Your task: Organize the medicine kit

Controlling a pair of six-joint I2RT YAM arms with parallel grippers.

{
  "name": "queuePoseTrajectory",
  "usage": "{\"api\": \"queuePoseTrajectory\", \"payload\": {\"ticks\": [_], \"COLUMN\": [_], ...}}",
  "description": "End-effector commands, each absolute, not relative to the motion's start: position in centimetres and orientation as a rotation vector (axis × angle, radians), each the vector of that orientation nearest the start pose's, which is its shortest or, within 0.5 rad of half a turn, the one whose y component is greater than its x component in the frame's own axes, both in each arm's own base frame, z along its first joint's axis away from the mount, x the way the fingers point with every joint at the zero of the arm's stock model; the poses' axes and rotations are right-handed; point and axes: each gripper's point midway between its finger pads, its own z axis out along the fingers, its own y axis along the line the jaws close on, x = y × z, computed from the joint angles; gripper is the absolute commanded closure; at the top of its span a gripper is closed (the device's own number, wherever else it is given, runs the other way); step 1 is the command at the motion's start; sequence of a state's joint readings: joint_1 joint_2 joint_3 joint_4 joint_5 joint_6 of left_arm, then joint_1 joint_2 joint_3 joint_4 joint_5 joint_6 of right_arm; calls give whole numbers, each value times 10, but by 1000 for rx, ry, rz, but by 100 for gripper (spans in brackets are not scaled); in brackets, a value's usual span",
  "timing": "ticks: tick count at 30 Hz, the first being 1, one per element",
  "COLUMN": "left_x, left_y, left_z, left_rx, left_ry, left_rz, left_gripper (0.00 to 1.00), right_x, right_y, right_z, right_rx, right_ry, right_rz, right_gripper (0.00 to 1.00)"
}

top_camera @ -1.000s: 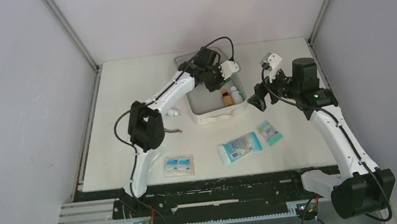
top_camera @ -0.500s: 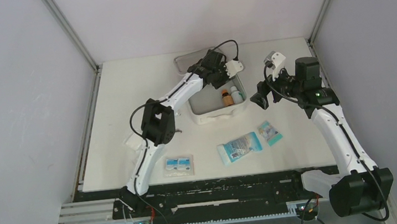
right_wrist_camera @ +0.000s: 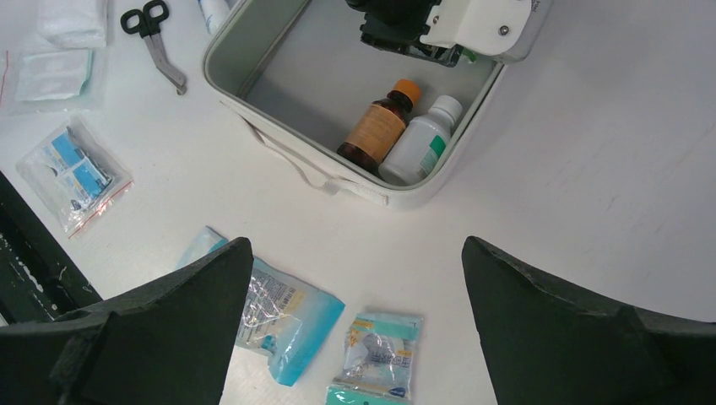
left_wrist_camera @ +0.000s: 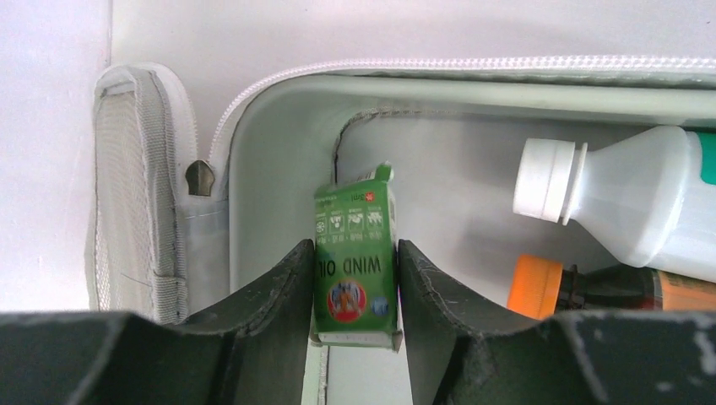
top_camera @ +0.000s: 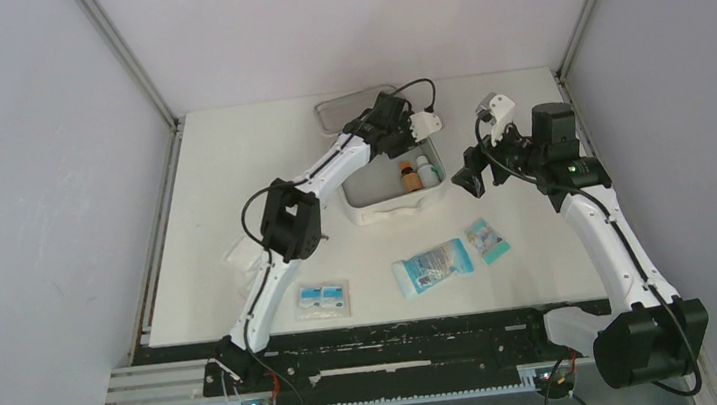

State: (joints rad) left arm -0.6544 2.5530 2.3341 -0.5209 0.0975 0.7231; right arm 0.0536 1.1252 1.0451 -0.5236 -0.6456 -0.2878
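Observation:
The medicine kit [top_camera: 385, 210] lies open at the table's back centre, its lid [top_camera: 350, 108] flat behind it. My left gripper [top_camera: 400, 138] reaches into the kit's far right corner. In the left wrist view it [left_wrist_camera: 355, 246] is opening around a small green "WIND OIL" box [left_wrist_camera: 355, 224], upright just inside the kit's rim [left_wrist_camera: 507, 84]. A brown bottle with an orange cap [right_wrist_camera: 377, 126] and a white bottle [right_wrist_camera: 420, 143] lie inside the kit [right_wrist_camera: 253, 126]. My right gripper [top_camera: 467, 173] hovers open to the right of the kit, holding nothing [right_wrist_camera: 355, 245].
In front of the kit lie a light blue packet [top_camera: 432, 265] and a small teal packet [top_camera: 487, 240]. A clear bag with blue items [top_camera: 322, 299] sits near the front left. Scissors [right_wrist_camera: 156, 42] and white gauze packets [top_camera: 243, 258] lie left of the kit.
My left arm has stretched farther right and back, carrying the green box toward the kit's far right corner. The right arm has shifted only slightly.

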Motion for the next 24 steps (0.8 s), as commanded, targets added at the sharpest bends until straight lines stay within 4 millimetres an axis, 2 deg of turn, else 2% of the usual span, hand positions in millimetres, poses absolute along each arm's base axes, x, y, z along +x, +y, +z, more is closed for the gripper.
{"api": "queuePoseTrajectory", "payload": {"ticks": [1, 8, 14, 20, 24], "left_x": [542, 535, 533, 527, 518], "left_y": [-404, -408, -405, -382, -358], "left_z": [110, 109, 125, 135, 125], "left_rx": [1476, 1491, 1461, 1436, 1444], "left_ry": [1629, 1628, 1627, 1696, 1786], "left_rz": [-28, -42, -43, -51, -83], "left_gripper": [54, 53, 51, 42, 34], "right_x": [315, 314, 313, 313, 313], "right_y": [114, 114, 115, 115, 115], "right_z": [250, 251, 252, 253, 252], "right_rx": [-705, -707, -707, -706, -706], "right_ry": [1912, 1911, 1909, 1905, 1907], "right_rz": [550, 551, 555, 553, 555], "right_gripper": [7, 7, 7, 7, 7]}}
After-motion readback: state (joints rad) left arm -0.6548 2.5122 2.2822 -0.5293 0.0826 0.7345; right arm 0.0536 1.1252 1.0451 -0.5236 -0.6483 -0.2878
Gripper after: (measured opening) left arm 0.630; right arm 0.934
